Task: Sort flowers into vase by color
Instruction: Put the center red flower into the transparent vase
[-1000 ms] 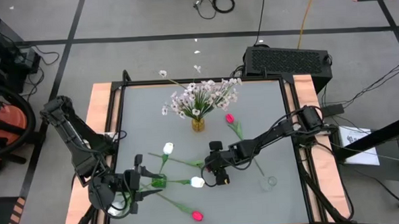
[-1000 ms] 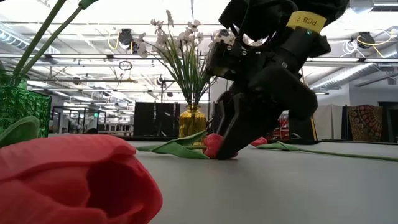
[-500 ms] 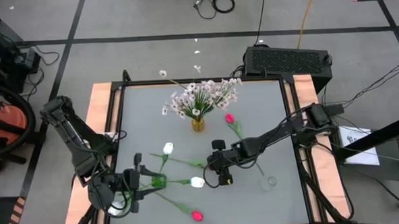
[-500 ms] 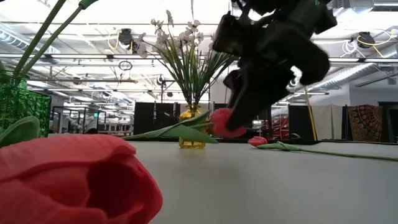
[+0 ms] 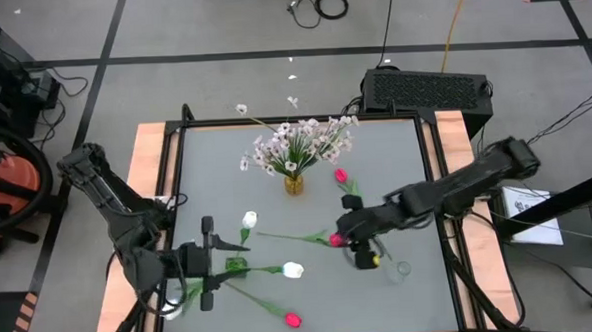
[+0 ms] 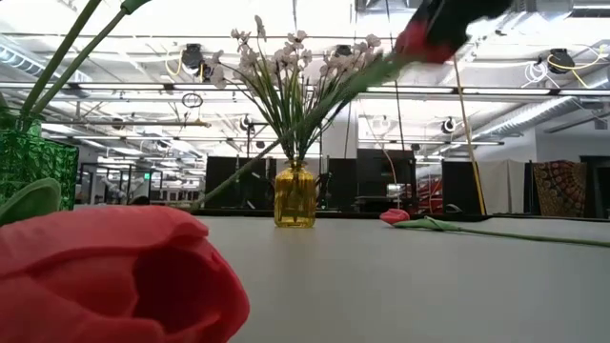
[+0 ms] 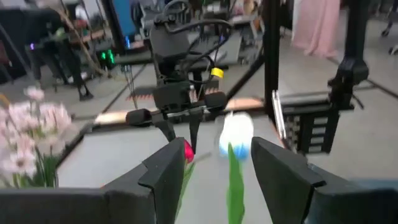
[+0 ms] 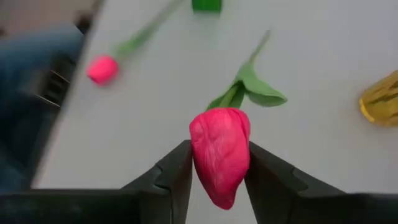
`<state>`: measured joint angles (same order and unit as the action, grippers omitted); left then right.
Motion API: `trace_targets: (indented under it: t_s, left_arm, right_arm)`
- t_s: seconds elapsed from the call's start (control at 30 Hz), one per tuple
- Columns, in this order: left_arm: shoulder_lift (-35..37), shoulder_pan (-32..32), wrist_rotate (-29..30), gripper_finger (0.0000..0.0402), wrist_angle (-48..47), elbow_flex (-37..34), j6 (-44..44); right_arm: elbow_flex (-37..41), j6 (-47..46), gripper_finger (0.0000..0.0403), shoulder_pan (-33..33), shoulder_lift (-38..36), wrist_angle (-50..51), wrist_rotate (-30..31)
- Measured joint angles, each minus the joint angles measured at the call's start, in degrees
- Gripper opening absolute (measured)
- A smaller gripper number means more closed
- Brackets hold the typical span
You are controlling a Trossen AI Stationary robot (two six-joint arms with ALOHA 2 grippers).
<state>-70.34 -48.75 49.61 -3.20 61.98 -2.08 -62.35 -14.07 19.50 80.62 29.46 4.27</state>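
My right gripper (image 5: pixel 347 241) is shut on a pink-red tulip (image 5: pixel 333 240) above the table's middle, left of a clear glass vase (image 5: pixel 399 272). The tulip's long stem (image 6: pixel 286 133) slants down toward the table's left. Two white tulips (image 5: pixel 293 270) (image 5: pixel 248 220) lean out of a green vase (image 5: pixel 235 268). My left gripper (image 5: pixel 206 262) is open just left of that vase; one white tulip (image 7: pixel 236 134) shows between its fingers. A pink-red tulip (image 5: pixel 292 318) lies at the near edge, another (image 5: pixel 340 175) lies by the yellow vase (image 5: pixel 293 183), which holds pale blossom sprays (image 5: pixel 300 141). My right gripper pinches the tulip's bloom (image 8: pixel 198 158) between its two fingers (image 8: pixel 177 171), one on each side. The fingers come slanting down from the table's right. The bloom (image 6: pixel 429 33) is lifted high, and the stem with its leaf (image 8: pixel 258 90) trails below toward the table.
A black box (image 5: pixel 428 88) stands beyond the far right corner. Wooden strips (image 5: pixel 147 193) border the table's left and right. Bare tabletop (image 5: pixel 396 172) lies at the far right and between the vases.
My right gripper has risen and gone toward the table's right edge, now shut on the pink-red tulip. The bloom has left the tabletop and now hangs high, while the stem has tipped up after it, its far end staying low.
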Motion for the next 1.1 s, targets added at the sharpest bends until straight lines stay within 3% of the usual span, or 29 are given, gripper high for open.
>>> trace_targets:
  t_s: [0.3, 0.47, 0.67, 0.87, 1.1]
  left_arm:
    - [-5.93, 3.36, -2.28, 0.0193, 5.82, 9.57, 12.94]
    - [-15.99, 7.98, -8.05, 0.0193, 5.52, 18.87, 13.41]
    - [-28.63, 12.66, -8.9, 0.0193, 3.95, 30.79, 11.71]
    - [-38.11, 18.45, -8.9, 0.0207, -4.42, 40.23, 6.43]
    - [-44.5, 25.24, -14.56, 0.0283, -19.35, 48.87, -1.65]
  right_arm:
    - [-0.02, -4.93, 0.013, 2.01, -13.45, 3.4, 0.39]
    - [-0.02, -7.69, 0.013, 1.99, -16.7, 5.19, 0.37]
    - [-0.02, -11.68, 0.013, 1.99, -19.78, 7.99, 0.22]
    - [-0.02, -13.82, 0.013, 1.99, -22.08, 11.46, 0.11]
    - [-0.02, -15.3, 0.013, 1.99, -23.64, 13.2, -0.01]
